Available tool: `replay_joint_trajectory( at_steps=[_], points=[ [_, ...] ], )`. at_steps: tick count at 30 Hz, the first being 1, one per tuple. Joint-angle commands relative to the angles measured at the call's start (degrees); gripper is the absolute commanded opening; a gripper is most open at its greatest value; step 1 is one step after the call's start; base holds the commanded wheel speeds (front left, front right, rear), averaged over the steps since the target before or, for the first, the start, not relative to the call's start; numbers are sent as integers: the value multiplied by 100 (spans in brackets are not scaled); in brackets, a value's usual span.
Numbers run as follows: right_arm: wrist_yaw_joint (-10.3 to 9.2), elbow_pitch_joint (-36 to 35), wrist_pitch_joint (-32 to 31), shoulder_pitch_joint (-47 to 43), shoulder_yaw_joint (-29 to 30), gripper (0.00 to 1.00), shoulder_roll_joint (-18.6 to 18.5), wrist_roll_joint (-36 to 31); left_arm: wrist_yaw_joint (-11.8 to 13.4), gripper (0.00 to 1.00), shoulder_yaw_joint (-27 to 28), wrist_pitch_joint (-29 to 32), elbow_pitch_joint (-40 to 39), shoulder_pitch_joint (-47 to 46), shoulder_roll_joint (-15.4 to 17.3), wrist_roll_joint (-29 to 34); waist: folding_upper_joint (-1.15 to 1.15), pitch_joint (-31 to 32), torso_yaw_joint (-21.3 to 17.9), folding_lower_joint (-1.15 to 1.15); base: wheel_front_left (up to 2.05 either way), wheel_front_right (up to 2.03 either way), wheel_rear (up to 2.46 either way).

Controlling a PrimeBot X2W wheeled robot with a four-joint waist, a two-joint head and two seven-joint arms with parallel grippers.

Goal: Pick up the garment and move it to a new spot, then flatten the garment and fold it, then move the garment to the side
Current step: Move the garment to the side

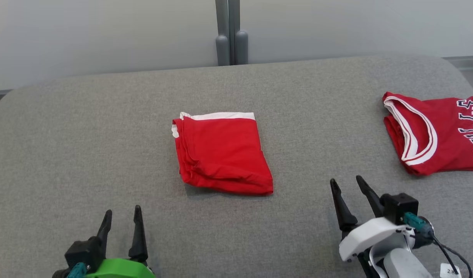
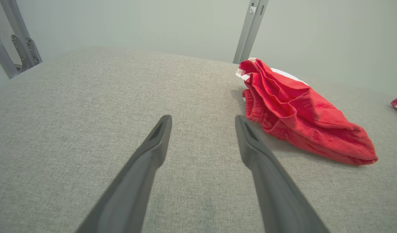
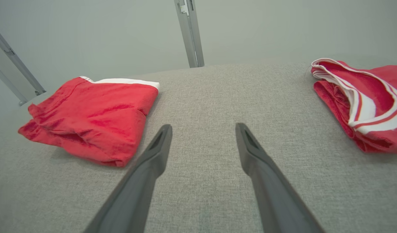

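A red garment [image 1: 221, 152] with a white band along its far edge lies folded in a compact rectangle at the middle of the grey padded table [image 1: 105, 135]. It also lies right of my left fingers, as the garment [image 2: 299, 113], and left of my right fingers, as the garment [image 3: 91, 119]. My left gripper [image 1: 122, 216] hovers open near the front left, apart from the cloth. Open as well, my right gripper [image 1: 348, 183] stands at the front right, its fingers empty. In the wrist views the left gripper [image 2: 203, 121] and right gripper [image 3: 203, 129] point over bare fabric.
A second folded red jersey [image 1: 433, 131] with white trim and dark lettering lies at the table's right edge, and shows as the jersey [image 3: 363, 100] too. A grey post [image 1: 230, 33] rises behind the table's far edge against a pale wall.
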State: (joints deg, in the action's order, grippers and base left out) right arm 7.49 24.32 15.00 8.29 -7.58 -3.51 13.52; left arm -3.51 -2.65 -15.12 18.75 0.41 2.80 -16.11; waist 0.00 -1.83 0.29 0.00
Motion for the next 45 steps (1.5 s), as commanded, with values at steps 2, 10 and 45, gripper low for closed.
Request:
replay_joint_trajectory(
  at_steps=[2,10,45],
  points=[
    [-3,82,19,210,-95,100,-60,52,-9,100,-106,2,-35,-218,23,-6,0,-315,225,0,0,0,0],
    [-3,688,18,1176,-593,100,-141,535,1,100,-808,2,-106,-636,23,-155,0,-935,927,0,0,0,0],
    [-11,2367,-3,2025,-1298,0,-280,2424,59,100,-938,2,-85,-774,22,-30,0,-919,626,0,0,0,0]
  ],
)
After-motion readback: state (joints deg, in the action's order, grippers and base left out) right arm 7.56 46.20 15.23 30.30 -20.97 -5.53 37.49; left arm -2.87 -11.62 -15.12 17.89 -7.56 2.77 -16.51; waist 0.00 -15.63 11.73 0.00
